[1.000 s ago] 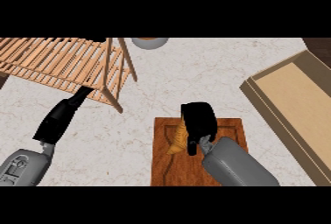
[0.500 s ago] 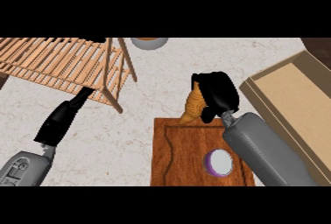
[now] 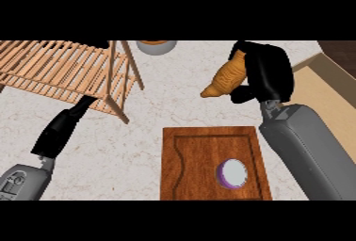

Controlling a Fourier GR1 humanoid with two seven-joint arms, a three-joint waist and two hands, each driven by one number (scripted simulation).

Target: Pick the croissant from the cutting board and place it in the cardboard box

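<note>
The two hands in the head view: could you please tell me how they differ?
The right hand is curled round the croissant; the left hand holds nothing, fingers straight. The right hand is past the cutting board, beside the cardboard box; the left hand points at the wooden rack. Both are black.

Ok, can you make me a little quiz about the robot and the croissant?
1. True or false: the croissant is up off the cutting board.
2. Which robot hand holds it: A left, B right?
3. Fill in: the cardboard box is at the view's ____ edge.

Key: 1 true. 2 B, the right robot hand curls round it. 3 right.
</note>
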